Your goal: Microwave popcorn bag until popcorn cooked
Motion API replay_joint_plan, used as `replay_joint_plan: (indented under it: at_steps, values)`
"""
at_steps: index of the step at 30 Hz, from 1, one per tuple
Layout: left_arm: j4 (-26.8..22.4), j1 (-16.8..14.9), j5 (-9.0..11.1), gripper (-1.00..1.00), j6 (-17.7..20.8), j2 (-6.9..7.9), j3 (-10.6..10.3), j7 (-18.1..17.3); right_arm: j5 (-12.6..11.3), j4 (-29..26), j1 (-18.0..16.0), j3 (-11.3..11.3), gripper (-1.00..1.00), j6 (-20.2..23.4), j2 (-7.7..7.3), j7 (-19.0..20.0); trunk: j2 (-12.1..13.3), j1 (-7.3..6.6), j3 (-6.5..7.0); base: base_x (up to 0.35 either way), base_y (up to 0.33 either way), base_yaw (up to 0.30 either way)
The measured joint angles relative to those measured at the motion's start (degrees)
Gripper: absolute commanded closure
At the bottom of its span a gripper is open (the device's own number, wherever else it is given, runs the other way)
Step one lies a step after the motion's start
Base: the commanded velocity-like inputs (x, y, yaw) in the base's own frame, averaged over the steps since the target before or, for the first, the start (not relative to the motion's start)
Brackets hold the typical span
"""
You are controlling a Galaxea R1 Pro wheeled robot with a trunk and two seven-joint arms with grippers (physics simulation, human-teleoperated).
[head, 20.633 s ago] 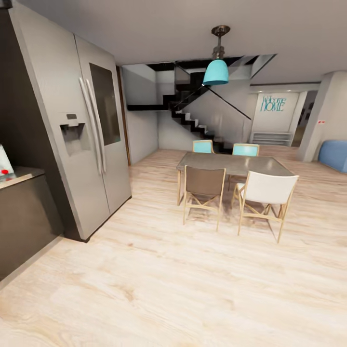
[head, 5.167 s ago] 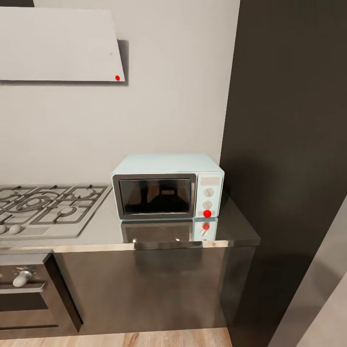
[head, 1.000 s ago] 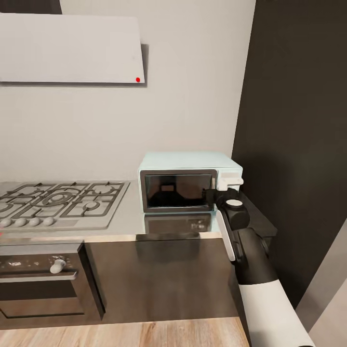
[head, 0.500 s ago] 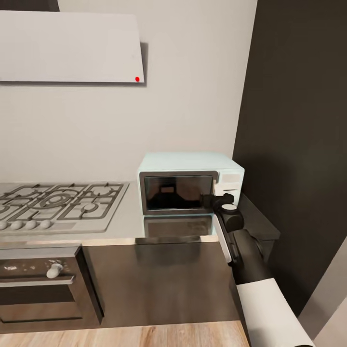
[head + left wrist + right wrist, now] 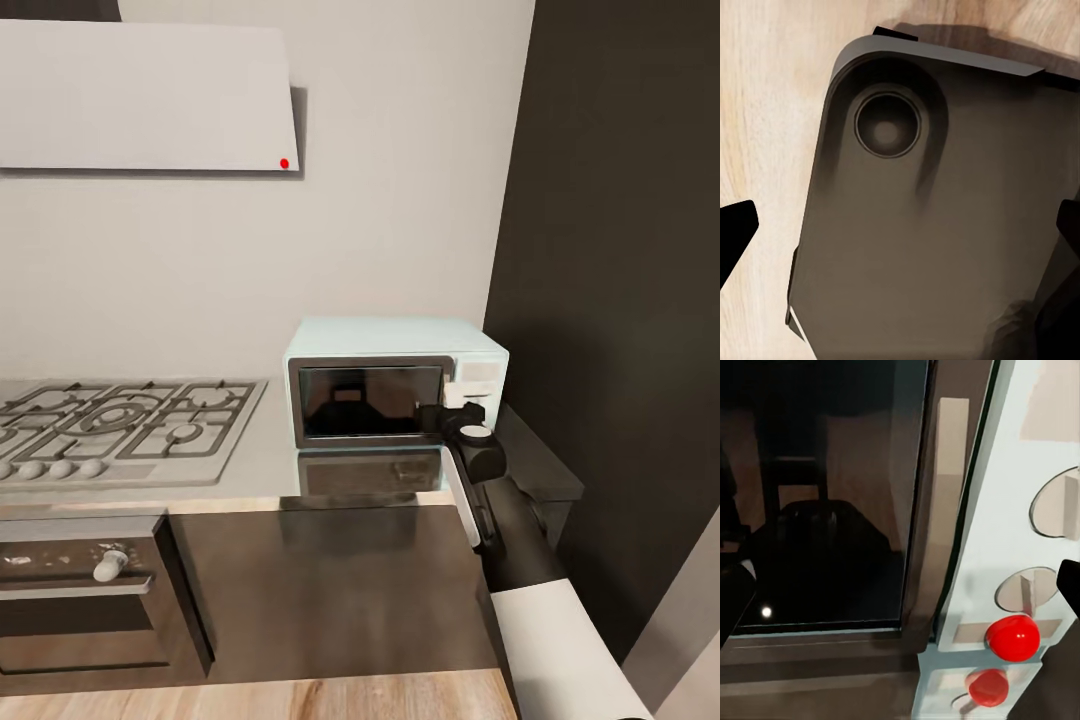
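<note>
The pale blue microwave [image 5: 395,345] stands on the grey countertop [image 5: 265,462] against the wall, its dark glass door [image 5: 365,400] shut. My right gripper [image 5: 448,411] hovers just in front of the door's right edge, beside the white panel. In the right wrist view the gripper [image 5: 900,592] is open; the door frame [image 5: 937,532], round knobs [image 5: 1056,502] and a red button [image 5: 1013,636] lie between its fingertips [image 5: 733,598]. My left gripper [image 5: 900,229] is open with nothing in it, above my dark base [image 5: 937,225]. The popcorn bag is out of view.
A grey gas hob [image 5: 115,425] lies left of the microwave, with a black oven [image 5: 85,600] below it and a range hood [image 5: 140,95] above. A tall dark cabinet wall [image 5: 620,280] closes the right side. Wood floor [image 5: 300,695] runs along the cabinet front.
My right arm has stayed almost still, the gripper about as near the microwave's front as before. The camera has shifted slightly. The microwave door stays shut.
</note>
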Motion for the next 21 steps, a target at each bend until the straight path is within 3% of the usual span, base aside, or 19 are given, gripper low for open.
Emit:
replay_joint_plan:
  at_steps: [8,14,21]
  values:
    - [0.0,0.0,-0.02,-1.0,0.0,0.0,0.0,0.0,-0.3,0.32,0.63,-0.01,-1.0,-2.2,-0.04,0.43,0.0,0.0,0.0,0.0,0.0,0.0]
    - [0.01,0.03,0.0,-1.0,0.0,0.0,0.0,0.0,-0.89,0.39,2.0,-0.08,-1.0,-2.42,-1.93,0.65,0.0,0.0,0.0,0.0,0.0,0.0]
    - [0.0,0.01,-0.01,-1.0,0.0,0.0,0.0,0.0,-1.49,0.45,2.21,-0.97,-1.0,-2.43,-2.28,0.7,0.0,0.0,0.0,0.0,0.0,0.0]
